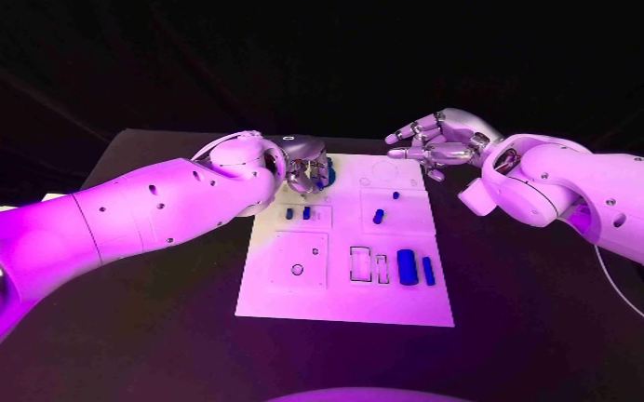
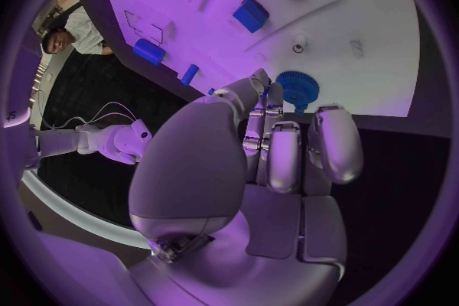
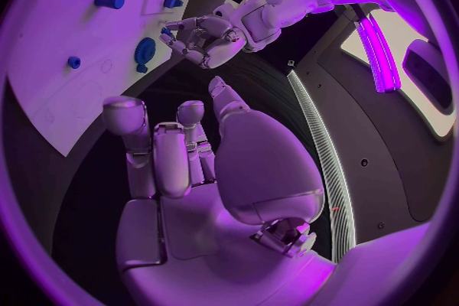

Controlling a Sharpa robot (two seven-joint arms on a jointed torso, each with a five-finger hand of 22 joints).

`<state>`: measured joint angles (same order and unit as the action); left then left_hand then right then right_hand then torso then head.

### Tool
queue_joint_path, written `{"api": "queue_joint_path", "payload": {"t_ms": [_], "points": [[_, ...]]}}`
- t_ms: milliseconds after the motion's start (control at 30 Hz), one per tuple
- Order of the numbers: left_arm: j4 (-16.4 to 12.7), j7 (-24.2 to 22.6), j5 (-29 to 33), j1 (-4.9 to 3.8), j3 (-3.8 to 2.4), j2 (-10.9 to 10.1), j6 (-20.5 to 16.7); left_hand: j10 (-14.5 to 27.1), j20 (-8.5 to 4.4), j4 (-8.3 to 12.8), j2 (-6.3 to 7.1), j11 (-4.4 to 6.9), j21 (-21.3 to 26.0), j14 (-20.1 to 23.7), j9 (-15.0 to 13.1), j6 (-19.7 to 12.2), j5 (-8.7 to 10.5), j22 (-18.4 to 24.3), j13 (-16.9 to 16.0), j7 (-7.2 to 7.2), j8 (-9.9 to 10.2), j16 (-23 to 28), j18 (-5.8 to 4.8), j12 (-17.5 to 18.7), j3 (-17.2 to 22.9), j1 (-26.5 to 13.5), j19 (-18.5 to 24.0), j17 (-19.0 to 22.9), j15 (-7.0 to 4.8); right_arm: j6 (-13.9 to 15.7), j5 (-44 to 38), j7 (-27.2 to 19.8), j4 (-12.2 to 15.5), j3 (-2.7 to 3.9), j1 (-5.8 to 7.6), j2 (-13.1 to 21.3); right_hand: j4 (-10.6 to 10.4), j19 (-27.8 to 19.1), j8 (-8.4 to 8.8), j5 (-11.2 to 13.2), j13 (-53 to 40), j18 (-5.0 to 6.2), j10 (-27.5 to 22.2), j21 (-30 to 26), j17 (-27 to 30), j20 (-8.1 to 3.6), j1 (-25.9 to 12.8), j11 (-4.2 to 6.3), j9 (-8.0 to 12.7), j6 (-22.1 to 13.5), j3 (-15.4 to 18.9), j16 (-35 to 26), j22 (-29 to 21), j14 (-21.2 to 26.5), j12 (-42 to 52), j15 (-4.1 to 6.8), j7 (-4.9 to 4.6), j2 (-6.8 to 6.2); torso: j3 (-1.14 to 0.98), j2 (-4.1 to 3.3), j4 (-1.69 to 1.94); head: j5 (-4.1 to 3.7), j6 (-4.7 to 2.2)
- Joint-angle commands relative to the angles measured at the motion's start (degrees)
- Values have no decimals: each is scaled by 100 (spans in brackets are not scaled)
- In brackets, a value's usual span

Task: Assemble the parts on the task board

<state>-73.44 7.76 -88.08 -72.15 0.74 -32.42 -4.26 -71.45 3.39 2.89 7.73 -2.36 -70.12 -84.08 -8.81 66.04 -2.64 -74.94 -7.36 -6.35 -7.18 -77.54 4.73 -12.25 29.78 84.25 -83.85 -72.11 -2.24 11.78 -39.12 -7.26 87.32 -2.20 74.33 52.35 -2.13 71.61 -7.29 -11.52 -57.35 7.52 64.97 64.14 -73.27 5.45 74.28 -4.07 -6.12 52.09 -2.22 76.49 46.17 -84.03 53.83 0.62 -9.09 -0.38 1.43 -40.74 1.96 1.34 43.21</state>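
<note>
The white task board [image 1: 342,300] lies in the middle of the black table. A blue gear [image 2: 294,86] lies flat near its far left corner, also visible as the gear [image 3: 144,52]. My left hand [image 1: 306,165] hangs over that corner with its fingers curled down, the fingertips [image 2: 271,96] right at the gear's edge; whether they grip it is hidden. My right hand [image 1: 436,141] hovers above the board's far right corner, fingers partly curled, holding nothing. Small blue parts [image 1: 379,216] stand mid-board, and two longer blue parts [image 1: 407,267] lie at its right.
Two small blue pegs [image 1: 288,213] stand just on the near side of my left hand. Outlined recesses [image 1: 360,264] mark the board's near half. Black table [image 1: 537,328] surrounds the board, with free room on both sides and in front.
</note>
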Motion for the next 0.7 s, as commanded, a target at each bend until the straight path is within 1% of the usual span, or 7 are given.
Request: {"api": "queue_joint_path", "payload": {"t_ms": [33,100,267,367,467,600,700], "points": [[-75,76,192,-13,-15,-88,-70,-27,16,1,-12,-24,-37,-207,3,6,-19,-279,-16,-45,30,-12,-81,23,30,-74,-137,10,27,-40,-46,-58,-10,0,-4,-5,2,-31,-32,4,1,49,-7,-21,-4,-5,-20,2,-7,-37,24,-26,-3,-162,-8,-12,-2,47,0,1,3,1,-13],[-71,107,220,-15,-20,-146,-16,-31,18,6,-10,-24,-41,-207,5,13,-19,-284,-20,-46,33,-11,-82,28,37,-90,-136,13,27,-41,-47,-58,-14,0,-4,-6,2,-31,-32,4,1,49,-7,-21,-4,-5,-20,2,-7,-37,24,-26,-3,-162,-8,-12,-2,47,4,-3,-9,11,-1],[-29,144,252,-12,-23,-212,90,-35,19,8,-9,-24,-47,-206,6,19,-19,-289,-24,-47,35,-9,-83,32,43,-108,-136,17,27,-43,-51,-59,-20,0,-4,-7,2,-31,-32,4,1,49,-7,-21,-4,-5,-20,2,-7,-37,24,-26,-3,-162,-8,-12,-2,47,11,-5,-5,36,4],[0,165,261,-10,-22,-239,151,-37,20,11,-6,-23,-48,-205,6,23,-19,-292,-27,-46,37,-6,-82,35,46,-118,-135,22,27,-47,-52,-60,-19,0,-5,-10,2,-31,-32,4,1,49,-7,-21,-4,-5,-20,2,-7,-37,24,-26,-3,-162,-8,-12,-2,47,6,-3,-6,67,32],[23,182,265,-7,-21,-263,210,-38,21,11,-6,-23,-48,-204,7,24,-19,-292,-27,-46,37,-6,-82,36,46,-121,-134,24,27,-50,-53,-62,-19,0,-6,-10,2,-31,-32,4,1,49,-7,-21,-4,-5,-20,2,-7,-37,24,-26,-3,-162,-8,-12,-2,47,2,-4,-8,85,23],[47,202,274,-3,-18,-289,297,-43,22,17,-2,-21,-44,-202,7,31,-19,-292,-31,-44,39,0,-81,39,50,-133,-132,33,27,-50,-53,-62,-22,0,-7,-10,2,-31,-32,4,1,49,-7,-21,-4,-5,-20,2,-7,-37,24,-26,-3,-162,-8,-12,-2,47,8,-4,-3,81,38],[87,224,294,2,-16,-281,352,-49,23,23,6,-19,-18,-196,8,38,-18,-277,-36,-41,41,11,-75,42,51,-148,-122,50,26,-49,-53,-62,-25,0,-8,-14,-4,-33,-38,2,18,51,-14,-32,7,-4,-20,2,-9,-41,29,-37,-18,-159,-17,-13,-3,62,7,-6,-6,102,37]]}}
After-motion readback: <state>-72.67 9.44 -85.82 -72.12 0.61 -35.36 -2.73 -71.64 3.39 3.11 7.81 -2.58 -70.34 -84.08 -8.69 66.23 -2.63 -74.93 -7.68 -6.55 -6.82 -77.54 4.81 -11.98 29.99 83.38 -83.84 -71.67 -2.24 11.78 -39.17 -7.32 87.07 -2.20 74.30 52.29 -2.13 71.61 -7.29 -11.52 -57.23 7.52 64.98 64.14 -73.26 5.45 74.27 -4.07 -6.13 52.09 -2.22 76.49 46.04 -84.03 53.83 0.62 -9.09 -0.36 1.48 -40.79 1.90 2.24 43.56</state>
